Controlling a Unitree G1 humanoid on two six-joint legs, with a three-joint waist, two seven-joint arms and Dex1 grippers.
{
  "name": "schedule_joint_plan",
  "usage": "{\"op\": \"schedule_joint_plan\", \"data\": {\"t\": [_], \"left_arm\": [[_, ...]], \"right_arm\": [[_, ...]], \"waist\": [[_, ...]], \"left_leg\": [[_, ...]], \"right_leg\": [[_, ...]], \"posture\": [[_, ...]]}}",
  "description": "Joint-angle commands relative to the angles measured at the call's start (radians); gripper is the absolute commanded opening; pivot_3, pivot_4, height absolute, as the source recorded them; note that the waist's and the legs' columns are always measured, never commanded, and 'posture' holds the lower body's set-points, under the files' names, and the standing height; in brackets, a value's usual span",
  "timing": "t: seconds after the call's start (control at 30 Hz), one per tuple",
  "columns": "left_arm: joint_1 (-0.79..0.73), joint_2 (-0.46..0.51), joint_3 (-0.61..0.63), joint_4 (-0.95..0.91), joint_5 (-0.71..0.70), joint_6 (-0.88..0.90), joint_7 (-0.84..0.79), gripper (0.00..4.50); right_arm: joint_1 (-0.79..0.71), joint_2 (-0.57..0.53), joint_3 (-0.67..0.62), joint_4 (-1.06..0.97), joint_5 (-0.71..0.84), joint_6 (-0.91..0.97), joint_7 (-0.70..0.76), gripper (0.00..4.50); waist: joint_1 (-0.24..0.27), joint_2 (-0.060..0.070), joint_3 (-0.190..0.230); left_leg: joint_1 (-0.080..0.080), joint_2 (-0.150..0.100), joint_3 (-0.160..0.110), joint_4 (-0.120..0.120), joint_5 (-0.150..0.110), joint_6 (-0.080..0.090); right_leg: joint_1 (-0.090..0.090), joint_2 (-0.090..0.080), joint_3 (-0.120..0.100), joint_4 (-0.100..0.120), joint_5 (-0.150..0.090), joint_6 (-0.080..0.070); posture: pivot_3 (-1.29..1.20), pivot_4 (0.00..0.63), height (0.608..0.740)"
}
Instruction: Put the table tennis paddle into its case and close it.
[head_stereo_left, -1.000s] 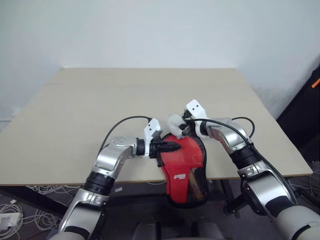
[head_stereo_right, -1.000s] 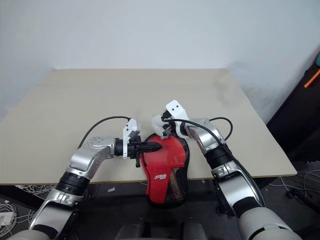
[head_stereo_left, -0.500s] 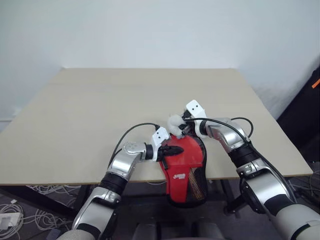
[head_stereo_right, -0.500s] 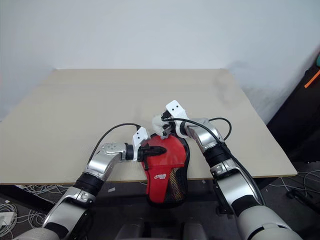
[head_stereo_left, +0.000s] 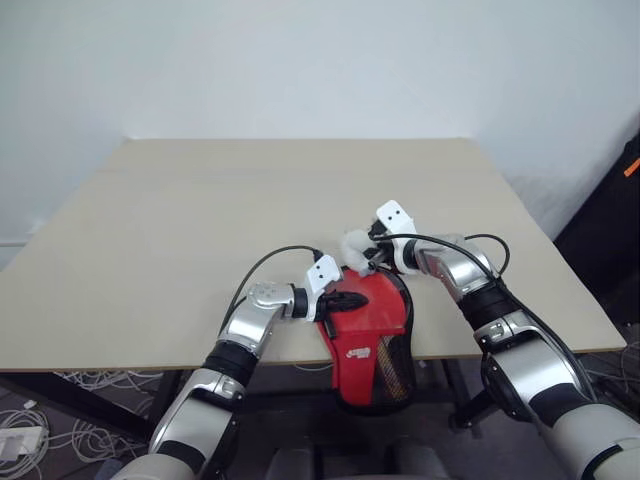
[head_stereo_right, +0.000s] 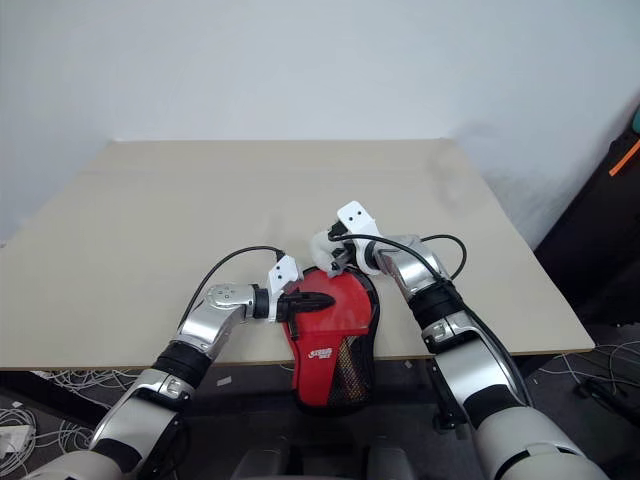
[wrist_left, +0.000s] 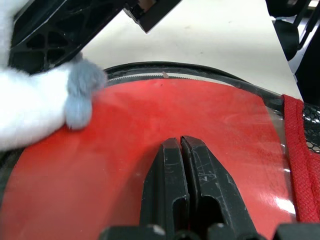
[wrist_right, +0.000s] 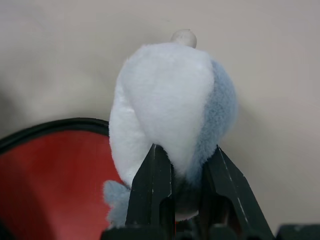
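Red-faced case (head_stereo_left: 368, 330), black-trimmed, lies at the near edge of the beige table (head_stereo_left: 200, 220), its mesh end overhanging the edge. Table tennis paddle's red face shows through the clear half; handle not discernible. Left gripper (wrist_left: 180, 146): fingers pressed together, tips resting on the clear cover. Right gripper (wrist_right: 182, 155): fingers pinching a white-and-grey plush fob (wrist_right: 170, 100) at the case's far rim.

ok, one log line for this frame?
left gripper: shut, on case | right gripper: gripping fluffy pom-pom | case overhangs table edge
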Motion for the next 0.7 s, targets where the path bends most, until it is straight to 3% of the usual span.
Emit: {"op": "schedule_joint_plan", "data": {"t": [0.03,0.37,0.57,0.7], "left_arm": [[0.033,-0.002,-0.023,0.05,0.035,0.014,-0.001,0.0],[0.031,-0.002,-0.027,0.063,0.035,0.018,-0.015,0.0],[0.028,-0.006,-0.029,0.07,0.038,0.014,-0.018,0.0],[0.011,-0.016,-0.028,0.087,0.037,0.01,-0.022,0.0]], "right_arm": [[-0.047,-0.065,-0.045,0.053,-0.045,-0.041,-0.013,0.2],[-0.004,-0.21,-0.017,-0.001,-0.078,-0.068,0.106,0.2],[0.072,-0.314,-0.031,-0.128,-0.072,-0.029,0.168,0.2],[0.165,-0.411,-0.088,-0.33,-0.001,0.098,0.248,0.2]], "waist": [[0.0,0.0,0.0],[0.001,0.004,-0.003],[0.001,0.006,-0.003],[0.015,0.007,-0.004]], "left_leg": [[0.0,0.0,0.0,0.0,0.0,0.0],[0.001,0.0,0.0,0.0,0.0,0.0],[0.001,-0.001,-0.001,0.0,-0.001,0.001],[0.001,-0.002,-0.001,0.001,-0.001,0.002]], "right_leg": [[0.001,0.0,0.0,0.0,0.0,0.0],[0.002,0.0,0.0,-0.001,0.0,0.001],[0.002,-0.001,0.0,-0.001,-0.002,0.002],[0.003,-0.001,0.0,-0.002,-0.003,0.005]], "posture": [[0.0,0.0,0.74],[0.0,0.0,0.74],[0.0,0.0,0.74],[0.0,0.0,0.74]]}}
